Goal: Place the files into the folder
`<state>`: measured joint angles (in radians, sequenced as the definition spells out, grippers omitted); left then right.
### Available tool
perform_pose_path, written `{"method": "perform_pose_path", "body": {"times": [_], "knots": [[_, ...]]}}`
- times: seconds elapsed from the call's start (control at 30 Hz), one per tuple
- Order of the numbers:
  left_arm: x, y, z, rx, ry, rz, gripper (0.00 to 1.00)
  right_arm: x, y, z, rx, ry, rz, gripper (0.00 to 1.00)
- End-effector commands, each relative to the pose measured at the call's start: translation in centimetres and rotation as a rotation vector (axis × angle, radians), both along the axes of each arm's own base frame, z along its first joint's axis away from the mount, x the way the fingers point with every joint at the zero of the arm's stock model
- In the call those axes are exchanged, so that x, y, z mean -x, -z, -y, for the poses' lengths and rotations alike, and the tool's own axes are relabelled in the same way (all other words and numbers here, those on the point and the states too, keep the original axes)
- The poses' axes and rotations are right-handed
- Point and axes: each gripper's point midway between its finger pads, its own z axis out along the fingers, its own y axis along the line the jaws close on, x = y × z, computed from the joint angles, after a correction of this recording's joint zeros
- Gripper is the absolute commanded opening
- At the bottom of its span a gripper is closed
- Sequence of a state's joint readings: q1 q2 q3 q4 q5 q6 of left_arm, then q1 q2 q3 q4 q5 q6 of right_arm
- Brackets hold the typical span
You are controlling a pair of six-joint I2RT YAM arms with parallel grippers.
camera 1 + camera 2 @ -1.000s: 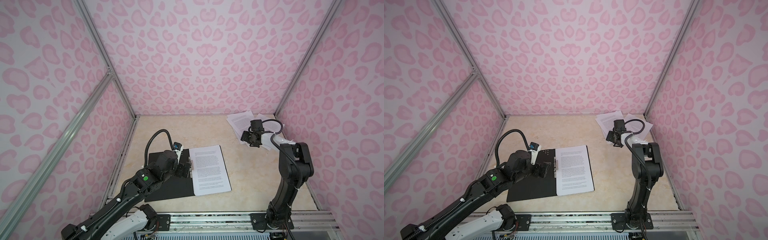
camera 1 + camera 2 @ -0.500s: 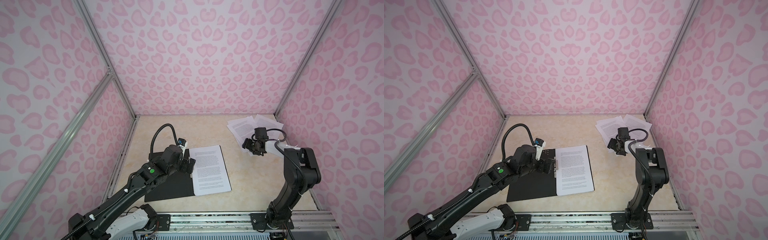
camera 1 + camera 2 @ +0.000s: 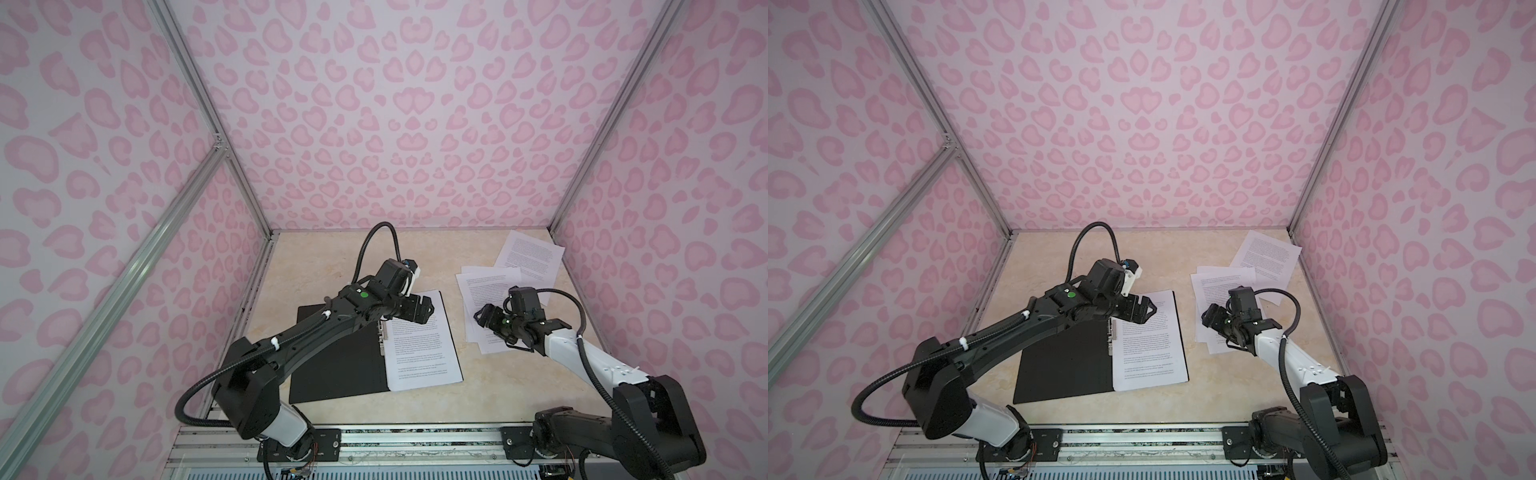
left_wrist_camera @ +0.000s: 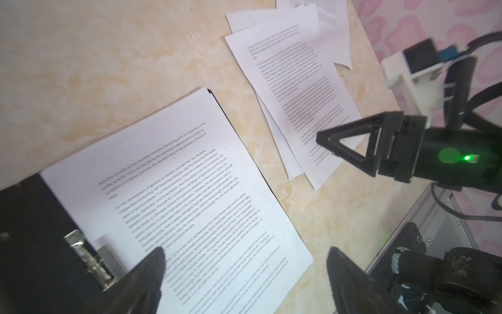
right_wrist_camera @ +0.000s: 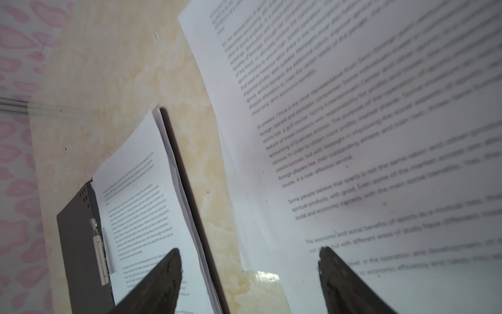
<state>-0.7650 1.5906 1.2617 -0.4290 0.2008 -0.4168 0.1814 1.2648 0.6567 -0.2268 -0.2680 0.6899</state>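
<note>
The folder (image 3: 336,365) lies open on the table left of centre, black inside up, with a metal clip (image 4: 89,261) at its spine. One printed sheet (image 3: 419,357) rests on its right half. In both top views my left gripper (image 3: 428,309) hovers open over that sheet's far end, holding nothing. The other files (image 3: 486,286) are a loose overlapping pile to the right, and one more sheet (image 3: 530,253) lies by the back right corner. My right gripper (image 3: 484,318) hangs low and open over the pile's left edge. Nothing sits between its fingers (image 5: 339,271).
Pink patterned walls (image 3: 395,124) close the beige table (image 3: 316,257) on three sides. A metal rail (image 3: 415,436) with both arm bases runs along the front edge. A bare strip of table (image 5: 206,217) separates the folder's right edge from the pile.
My left gripper has swung from over the folder's spine rightward and farther back, above the sheet's top. My right gripper has risen a little and come nearer along the loose pile, its jaws a little wider.
</note>
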Motion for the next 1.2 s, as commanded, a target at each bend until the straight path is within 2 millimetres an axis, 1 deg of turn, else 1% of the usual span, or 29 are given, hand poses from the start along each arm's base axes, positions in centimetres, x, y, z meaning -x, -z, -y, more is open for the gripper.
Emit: {"method": "perform_pose_path", "body": {"times": [0.0,0.1,0.17,0.2,0.23,0.27,0.33,0.37,0.47,0.57,0.63,0.67,0.73,0.8,0.83,0.9,0.93,1.0,1.17], "knots": [[0.3,0.0,4.4,0.061,0.093,-0.039,0.91,-1.7,0.0,4.9,0.156,0.087,-0.02,0.81],[0.7,1.2,8.0,0.069,0.149,-0.074,0.91,-2.4,1.5,8.6,0.198,0.168,-0.089,0.8],[1.2,2.6,10.4,0.065,0.188,-0.102,0.9,-2.5,2.2,10.7,0.204,0.224,-0.085,0.8],[1.3,3.1,11.5,0.068,0.204,-0.112,0.9,-2.5,2.5,11.4,0.208,0.241,-0.087,0.8],[1.6,3.7,12.6,0.069,0.224,-0.127,0.9,-2.4,2.9,11.8,0.205,0.25,-0.1,0.8],[1.7,4.3,13.6,0.069,0.239,-0.14,0.89,-2.4,3.4,11.7,0.191,0.245,-0.109,0.8],[1.8,5.1,15.0,0.079,0.253,-0.163,0.89,-2.1,4.7,11.2,0.158,0.236,-0.128,0.8],[1.8,5.1,15.5,0.092,0.257,-0.172,0.89,-1.8,5.4,10.7,0.135,0.229,-0.151,0.8],[1.5,5.5,16.1,0.096,0.255,-0.182,0.89,-0.6,6.9,9.5,0.058,0.233,-0.181,0.79],[1.4,6.0,16.5,0.096,0.262,-0.194,0.89,0.8,7.2,7.5,-0.012,0.219,-0.189,0.78],[1.4,6.6,16.8,0.096,0.265,-0.211,0.89,1.4,6.5,5.9,-0.035,0.189,-0.178,0.78],[1.4,6.9,17.0,0.095,0.265,-0.223,0.89,1.6,5.9,5.4,-0.033,0.177,-0.165,0.78],[1.4,7.6,17.2,0.09,0.266,-0.234,0.89,1.7,4.5,5.0,-0.036,0.166,-0.136,0.79],[1.3,8.1,17.4,0.087,0.27,-0.245,0.89,1.1,2.3,5.6,-0.021,0.167,-0.069,0.81],[1.3,8.5,17.5,0.082,0.27,-0.252,0.89,0.8,1.6,6.8,0.034,0.188,-0.048,0.82],[1.3,9.3,17.5,0.071,0.264,-0.265,0.89,0.3,0.9,8.9,0.115,0.242,-0.019,0.84],[1.3,9.7,17.5,0.067,0.264,-0.27,0.89,-0.2,0.8,9.9,0.112,0.259,-0.008,0.84],[1.4,10.4,17.6,0.061,0.268,-0.281,0.89,-0.7,1.2,11.0,0.111,0.274,-0.016,0.85],[1.4,12.1,17.3,0.033,0.26,-0.304,0.89,-2.3,3.6,11.8,0.074,0.243,-0.061,0.84]]}}
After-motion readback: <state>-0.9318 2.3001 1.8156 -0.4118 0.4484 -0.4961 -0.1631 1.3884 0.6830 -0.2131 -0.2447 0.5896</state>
